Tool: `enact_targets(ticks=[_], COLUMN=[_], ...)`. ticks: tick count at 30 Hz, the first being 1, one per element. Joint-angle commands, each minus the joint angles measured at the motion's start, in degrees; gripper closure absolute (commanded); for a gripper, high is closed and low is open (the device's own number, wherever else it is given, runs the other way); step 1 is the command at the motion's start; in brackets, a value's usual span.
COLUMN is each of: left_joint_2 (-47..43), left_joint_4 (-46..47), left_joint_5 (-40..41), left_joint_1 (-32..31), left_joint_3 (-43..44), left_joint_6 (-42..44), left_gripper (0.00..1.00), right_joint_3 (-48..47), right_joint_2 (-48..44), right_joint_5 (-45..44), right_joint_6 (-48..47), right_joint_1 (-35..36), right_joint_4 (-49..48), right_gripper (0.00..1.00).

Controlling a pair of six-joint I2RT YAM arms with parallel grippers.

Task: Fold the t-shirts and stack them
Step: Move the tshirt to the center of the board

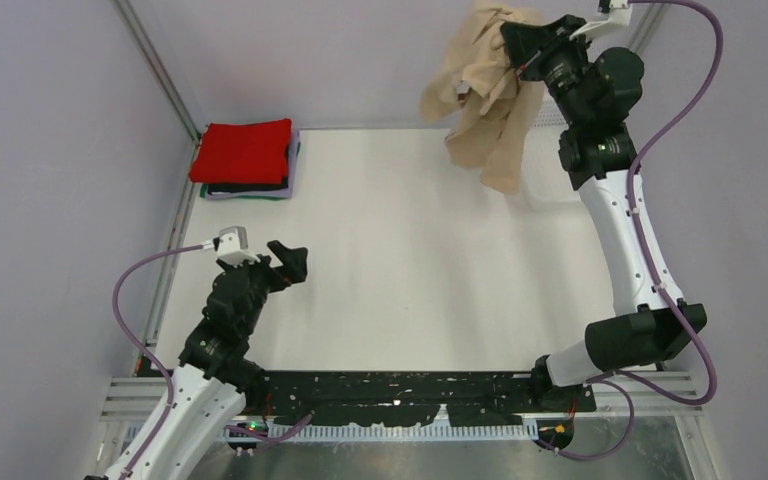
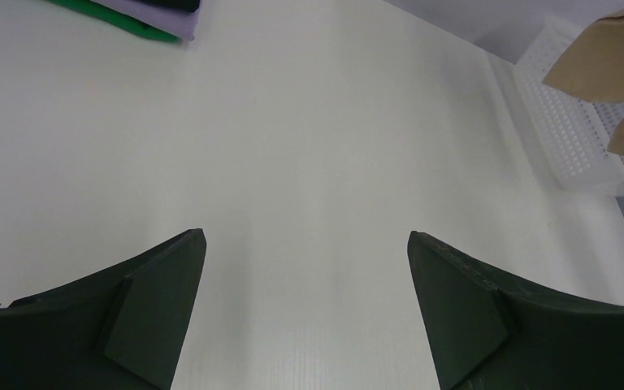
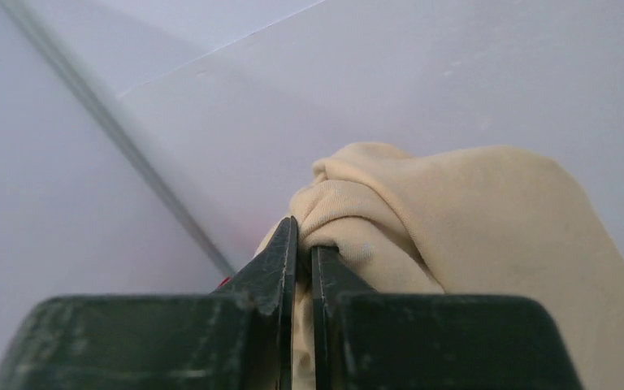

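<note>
The right arm stands tall on the right side, its white forearm rising from the base at the near edge and its wrist bent over toward the far wall; the right gripper (image 1: 508, 45) is high above the table's (image 1: 410, 270) far right corner, its jaws pinched together on a bunched fold of the beige t-shirt (image 1: 485, 105); from the wrist view that gripper (image 3: 302, 237) shows only a thin slit between its black fingers, with the cloth (image 3: 455, 219) squeezed into it and swelling out on the right.

The shirt hangs free in crumpled folds, clear of the table, its lowest edge dangling above the far right part of the surface, in front of the white mesh basket (image 2: 569, 130) that sits in that corner.

The left arm is low and folded on the left side, elbow down, wrist reaching forward; the left gripper (image 1: 290, 262) hovers over bare table with its jaws spread wide and nothing between them; in its own view the left gripper (image 2: 306, 244) frames only white surface.

By count: two arms, one basket, one hanging shirt, and one stack of folded t-shirts (image 1: 245, 165) at the far left corner; four colours show in that stack, red (image 1: 243, 148) on top, then black (image 2: 183, 4), lavender (image 2: 154, 12) and green (image 2: 130, 20) at the bottom; the stack lies flat, well apart from both grippers.
</note>
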State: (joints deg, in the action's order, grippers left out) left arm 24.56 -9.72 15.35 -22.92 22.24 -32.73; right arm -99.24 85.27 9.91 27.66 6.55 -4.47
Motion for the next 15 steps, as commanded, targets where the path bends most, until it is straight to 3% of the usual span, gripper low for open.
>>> enact_targets(ticks=[1, 8, 15], left_joint_2=[-0.8, -2.6, -4.1], left_joint_4=[-0.7, -2.8, -5.9], left_joint_5=[-1.7, -1.1, 1.8], left_joint_1=[-0.1, -0.1, -0.1], left_joint_3=[1.6, 1.7, 1.7], left_joint_6=[-1.2, -2.6, -5.2], left_gripper=[0.00, 0.00, 0.00], right_joint_3=[-2.0, 0.9, 8.3], right_joint_2=[-3.0, -4.8, -6.9], right_joint_5=[16.6, 26.3, 22.6], right_joint_6=[3.7, 9.3, 14.3], right_joint_1=[3.3, 12.5, 17.0], right_joint_4=[-0.9, -5.6, -9.2], right_gripper=[0.95, 0.95, 0.95])
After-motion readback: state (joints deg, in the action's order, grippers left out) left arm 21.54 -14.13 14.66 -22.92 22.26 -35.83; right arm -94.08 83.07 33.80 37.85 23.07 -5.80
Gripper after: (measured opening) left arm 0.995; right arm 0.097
